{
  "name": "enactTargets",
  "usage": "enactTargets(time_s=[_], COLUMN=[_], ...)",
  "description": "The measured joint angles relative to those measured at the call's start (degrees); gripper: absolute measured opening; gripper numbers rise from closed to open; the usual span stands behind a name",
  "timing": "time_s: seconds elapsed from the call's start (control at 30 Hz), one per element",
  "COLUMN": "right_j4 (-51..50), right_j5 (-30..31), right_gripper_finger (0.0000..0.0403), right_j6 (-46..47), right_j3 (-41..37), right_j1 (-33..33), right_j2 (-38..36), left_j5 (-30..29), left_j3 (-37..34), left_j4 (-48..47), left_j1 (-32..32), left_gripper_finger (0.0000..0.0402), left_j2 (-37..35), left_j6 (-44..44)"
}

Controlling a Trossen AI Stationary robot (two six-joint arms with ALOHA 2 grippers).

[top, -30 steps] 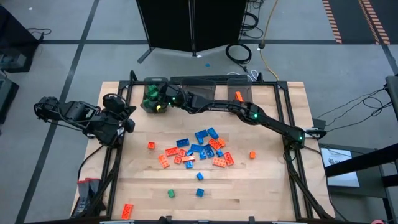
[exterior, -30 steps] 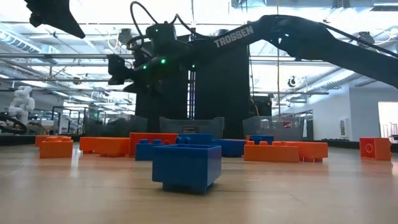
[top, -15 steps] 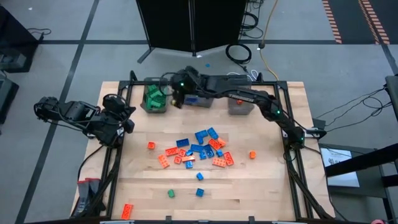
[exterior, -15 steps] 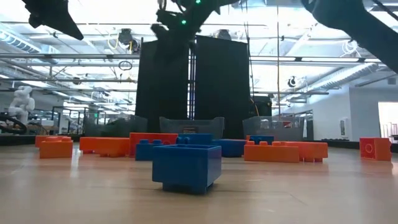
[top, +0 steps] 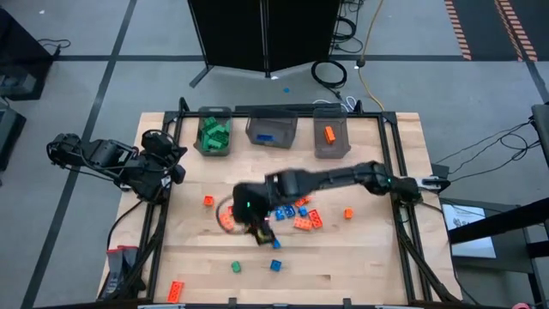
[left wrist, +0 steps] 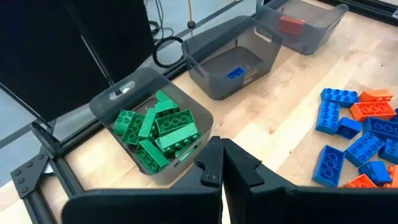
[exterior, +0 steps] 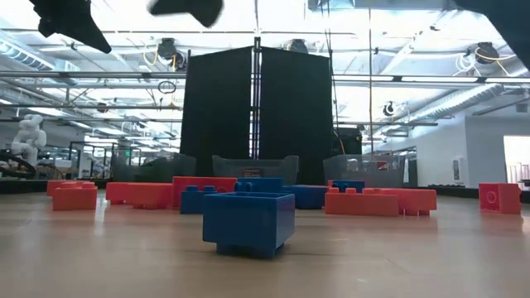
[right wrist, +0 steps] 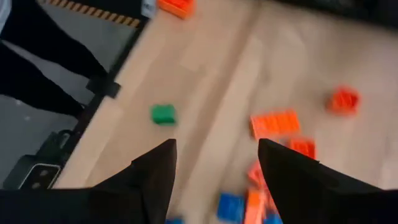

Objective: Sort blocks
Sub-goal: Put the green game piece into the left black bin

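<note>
Loose blue and orange blocks lie in a heap at the table's middle, with strays around it: a green block, a blue one and an orange one nearer the front edge. My right gripper hangs open above the heap's near-left side, pointing slantwise down; the right wrist view shows blue and orange blocks between its fingers and the green block beyond them. My left gripper waits shut at the table's left edge, its fingers together, touching nothing.
Three grey bins stand along the far edge: the left one full of green blocks, the middle one with a blue block, the right one with an orange block. A black frame borders the table.
My right gripper has swung from above the green bin at the far left toward the near edge, rising out of the low view on the way, and now hangs over the heap's near-left side. It has turned and tipped downward. The blocks on the table lie as before.
</note>
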Motion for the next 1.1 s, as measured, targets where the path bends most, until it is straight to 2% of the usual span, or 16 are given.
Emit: enactTargets(time_s=[0.2, 0.4, 0.6, 0.7, 0.87, 1.0, 1.1], right_j4=[7.96, 12.65, 23.11, 25.19, 26.44, 24.85, 23.87], right_j5=[3.23, 3.17, 3.08, 3.33, 9.11, 10.44, 10.96], right_gripper_finger=[0.0222, 0.0222, 0.0222, 0.023, 0.0274, 0.0311, 0.0322], right_j6=[-10.29, -10.75, -3.34, 2.01, 7.72, 11.44, 14.27], right_j3=[0.02, 0.09, -0.02, 0.02, 0.0, 0.0, 0.0], right_j1=[6.01, 7.6, 8.83, 9.63, 10.51, 10.95, 11.31], right_j2=[3.17, 5.86, 10.64, 12.68, 15.12, 15.49, 15.79], left_j5=[0.04, 0.68, 3.41, 4.84, 7.83, 10.83, 11.92], left_j3=[0.0, 0.0, 0.0, -0.69, -2.54, -3.96, -4.64], left_j4=[0.01, -0.02, -0.36, -0.28, -0.26, -0.2, -0.22], left_j1=[0.0, 0.0, 0.0, 0.0, 0.0, 0.0, 0.0], left_gripper_finger=[0.0, 0.0, 0.0, 0.0, 0.0, 0.0, 0.0], left_j2=[0.0, 0.0, 0.11, 0.04, 0.04, 0.04, 0.06], left_j6=[-0.07, -0.14, 0.01, 1.93, 2.95, 2.95, 2.93])
